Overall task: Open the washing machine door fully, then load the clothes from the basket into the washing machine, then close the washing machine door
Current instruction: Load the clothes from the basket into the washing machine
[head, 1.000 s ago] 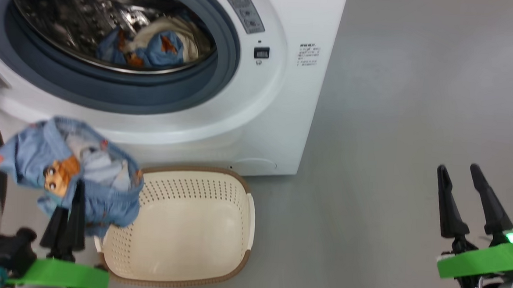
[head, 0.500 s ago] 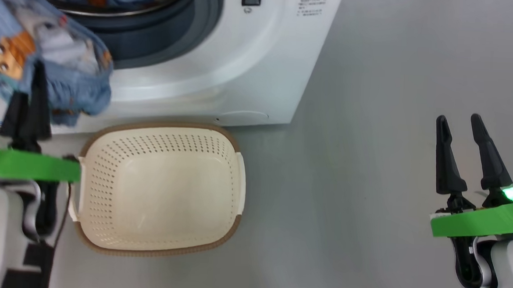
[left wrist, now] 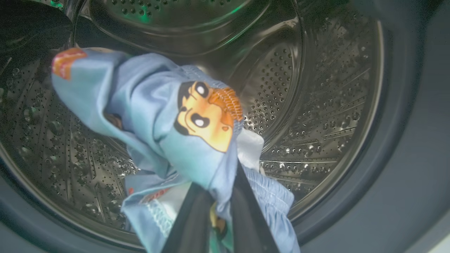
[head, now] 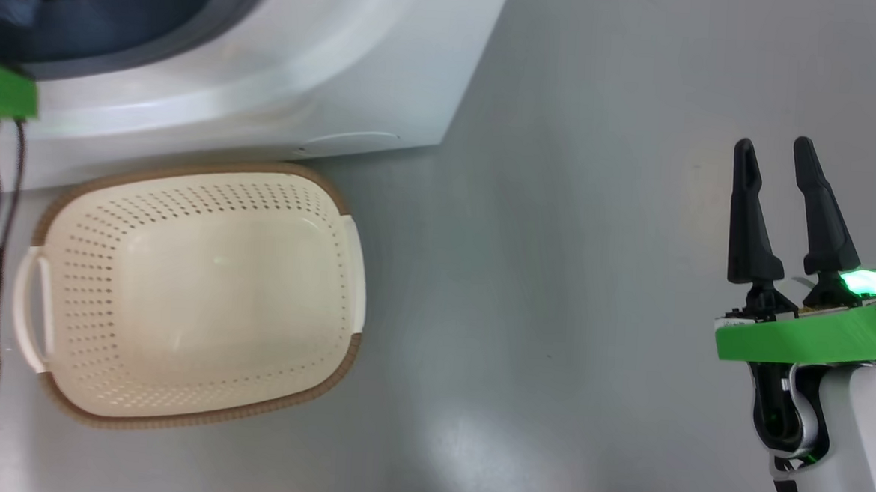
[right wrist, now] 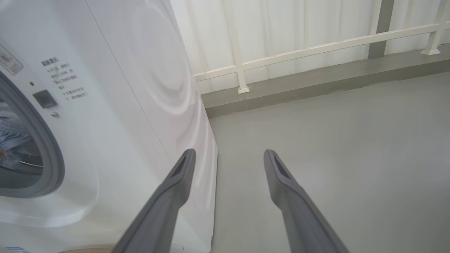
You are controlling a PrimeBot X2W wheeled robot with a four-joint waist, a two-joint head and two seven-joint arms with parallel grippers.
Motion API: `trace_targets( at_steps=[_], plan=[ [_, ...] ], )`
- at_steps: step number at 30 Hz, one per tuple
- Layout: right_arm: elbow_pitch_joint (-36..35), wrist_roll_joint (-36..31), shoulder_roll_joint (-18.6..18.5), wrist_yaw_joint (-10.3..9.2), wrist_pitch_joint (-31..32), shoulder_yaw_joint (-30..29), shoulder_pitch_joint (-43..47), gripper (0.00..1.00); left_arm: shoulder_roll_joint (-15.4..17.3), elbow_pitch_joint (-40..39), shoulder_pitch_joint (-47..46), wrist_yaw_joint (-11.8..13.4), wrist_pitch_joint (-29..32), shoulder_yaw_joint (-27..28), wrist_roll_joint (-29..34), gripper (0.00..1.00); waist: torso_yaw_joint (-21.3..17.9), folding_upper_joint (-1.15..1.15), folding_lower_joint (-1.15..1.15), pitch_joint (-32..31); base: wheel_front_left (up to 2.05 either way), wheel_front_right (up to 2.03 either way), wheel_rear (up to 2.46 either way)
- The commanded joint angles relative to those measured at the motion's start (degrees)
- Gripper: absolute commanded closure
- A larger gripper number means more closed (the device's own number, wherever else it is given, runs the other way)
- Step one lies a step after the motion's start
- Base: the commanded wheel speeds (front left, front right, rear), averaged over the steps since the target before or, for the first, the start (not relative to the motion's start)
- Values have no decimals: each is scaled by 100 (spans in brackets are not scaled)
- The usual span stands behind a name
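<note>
one garment is carried into the drum

at the left, the left gripper is clenched on the blue bear-print garment, which is now held inside the steel drum, no longer above the basket as a second ago. the basket is seen bare before the washing machine, so loading is judged nearly done: only release and closing are left. at the right, the right gripper is kept spread and empty, as before.

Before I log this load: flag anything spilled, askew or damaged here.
Nothing stands out. The cream perforated plastic basket stands upright by the white washing machine; the blue bear-print garment hangs pinched in the left gripper before the steel drum.
</note>
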Motion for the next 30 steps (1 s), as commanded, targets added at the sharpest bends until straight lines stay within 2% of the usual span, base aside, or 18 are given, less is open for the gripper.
trace_targets(
  at_steps=[1,9,10,11,14,19,30],
  plan=[
    [-157,-17,4,32,-28,140,-49,0,341,-58,-202,2,-35,111,56,100,-258,0,0,264,0,0,0],
    [-201,14,180,32,-28,260,-282,0,649,346,-1171,2,-35,228,497,100,-614,0,0,583,0,0,0],
    [-205,19,214,32,-28,287,-293,0,698,445,-1266,2,-35,228,511,10,-703,0,0,618,0,0,0],
    [-196,23,227,32,-28,298,-291,0,741,548,-1288,2,-35,216,510,0,-743,0,0,626,0,0,0],
    [-180,32,259,32,-28,299,-287,0,875,838,-1373,2,-35,294,553,0,-847,0,0,633,0,0,0],
    [-187,27,279,32,-28,255,-239,0,911,987,-1425,2,-35,351,584,0,-869,0,0,620,0,0,0],
    [-133,2,260,32,-28,342,-279,0,692,951,-1096,2,-35,464,537,0,-702,0,0,405,0,0,0]
  ],
)
